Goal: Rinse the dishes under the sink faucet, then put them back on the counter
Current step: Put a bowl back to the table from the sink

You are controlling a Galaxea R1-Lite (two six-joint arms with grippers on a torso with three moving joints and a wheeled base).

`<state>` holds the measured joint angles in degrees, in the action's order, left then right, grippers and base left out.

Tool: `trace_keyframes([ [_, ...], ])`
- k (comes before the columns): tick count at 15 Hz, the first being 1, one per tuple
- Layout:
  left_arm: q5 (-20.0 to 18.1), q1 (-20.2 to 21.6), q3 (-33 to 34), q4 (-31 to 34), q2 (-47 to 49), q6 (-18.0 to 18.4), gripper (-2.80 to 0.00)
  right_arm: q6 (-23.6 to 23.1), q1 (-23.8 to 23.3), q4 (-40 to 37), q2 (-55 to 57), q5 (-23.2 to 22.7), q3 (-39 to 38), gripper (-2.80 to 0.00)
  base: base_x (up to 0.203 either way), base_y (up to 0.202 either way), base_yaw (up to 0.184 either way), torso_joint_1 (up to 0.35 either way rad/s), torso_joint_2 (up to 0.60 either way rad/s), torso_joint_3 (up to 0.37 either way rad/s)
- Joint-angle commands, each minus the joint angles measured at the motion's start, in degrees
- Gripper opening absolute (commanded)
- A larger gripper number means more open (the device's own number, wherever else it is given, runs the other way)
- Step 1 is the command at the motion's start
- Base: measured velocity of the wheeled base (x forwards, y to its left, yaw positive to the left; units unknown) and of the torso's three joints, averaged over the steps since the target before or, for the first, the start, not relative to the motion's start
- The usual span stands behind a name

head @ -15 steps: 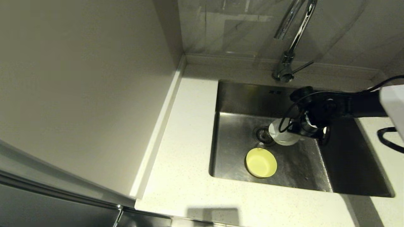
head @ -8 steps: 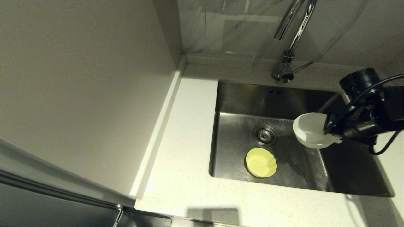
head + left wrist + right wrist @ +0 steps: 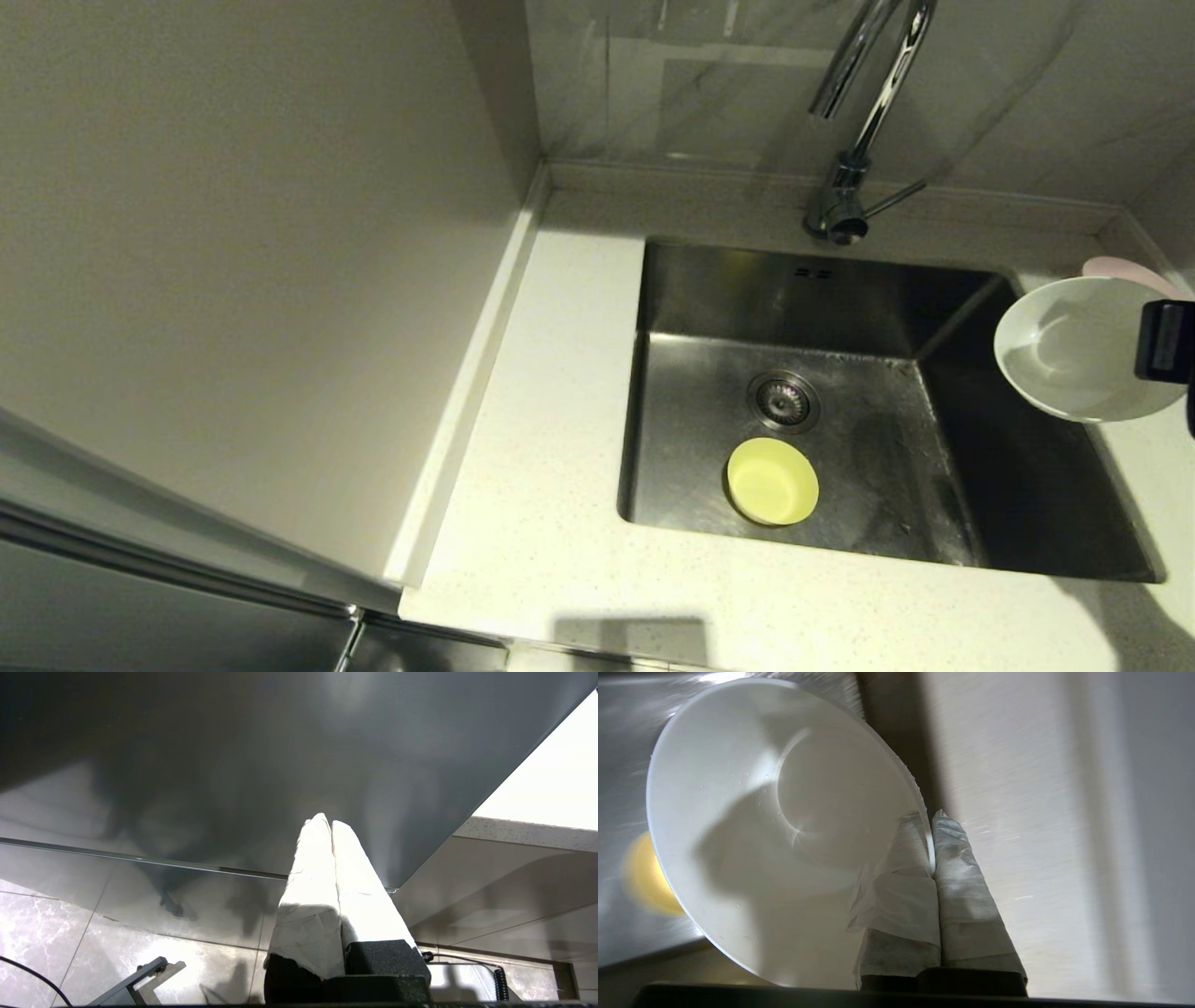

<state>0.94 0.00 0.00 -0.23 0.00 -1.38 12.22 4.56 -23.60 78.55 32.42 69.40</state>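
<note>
- speckled off-white counter (image 3: 560, 523) wraps around a steel sink (image 3: 709, 299); a chrome faucet (image 3: 845, 187) rises behind the sink's back edge.
- one sink, one faucet, three bowls in all: white, yellow, pink.
- the white bowl (image 3: 1074, 350) hangs in the air at the sink's right edge, partly over the basin and partly over the right-hand counter. it is tilted, its opening facing up and toward the left.
- the right gripper (image 3: 931, 835) holds it: the two taped fingers pinch the bowl's rim, one inside the wall and one outside. the bowl spreads away from the jaws toward the sink; the bare counter lies on the jaws' other side.
- judging by this, the bowl looks about ready to be set on the right counter. that calls for carrying it further right, away from the basin, and levelling it before release.
- the pink bowl (image 3: 1125, 273) sits on the right counter just behind the white one, only its edge showing. the white bowl should come down clear of it.
- the yellow bowl (image 3: 773, 482) lies on the sink floor, just in front of the drain (image 3: 784, 399), well apart from the gripper.
- the left gripper (image 3: 331, 826) is parked below the counter, out of the head view, fingers pressed together and holding nothing. the right arm is the nearer one for all three bowls.
</note>
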Motion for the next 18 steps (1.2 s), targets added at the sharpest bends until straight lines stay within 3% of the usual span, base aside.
trace_keyframes([
  [1,0.0,0.0,0.0,0.0,-0.1,0.0,-2.8,-4.9,-0.5,0.2,-3.9,4.3,-0.1,-2.8,0.0,0.0,0.0,0.0,0.0,0.0],
  [4,0.0,0.0,0.0,0.0,-0.1,0.0,-2.8,-12.9,-0.5,0.9,-7.2,6.0,-0.4,-2.8,0.0,0.0,0.0,0.0,0.0,0.0],
  [6,0.0,0.0,0.0,0.0,-0.1,0.0,-2.8,-16.8,-1.1,6.1,-7.5,7.0,-1.6,-2.8,0.0,0.0,0.0,0.0,0.0,0.0],
  [9,0.0,0.0,0.0,0.0,-0.1,0.0,-2.8,-27.2,-1.4,13.7,-7.8,8.7,-4.2,-2.8,0.0,0.0,0.0,0.0,0.0,0.0],
  [14,0.0,0.0,0.0,0.0,-0.1,0.0,-2.8,-46.7,-1.7,37.2,-7.4,11.0,-14.7,-2.8,0.0,0.0,0.0,0.0,0.0,0.0],
  [18,0.0,0.0,0.0,0.1,-0.1,0.0,-2.8,-60.6,-1.7,60.0,-0.6,10.7,-17.1,-2.8,0.0,0.0,0.0,0.0,0.0,0.0],
])
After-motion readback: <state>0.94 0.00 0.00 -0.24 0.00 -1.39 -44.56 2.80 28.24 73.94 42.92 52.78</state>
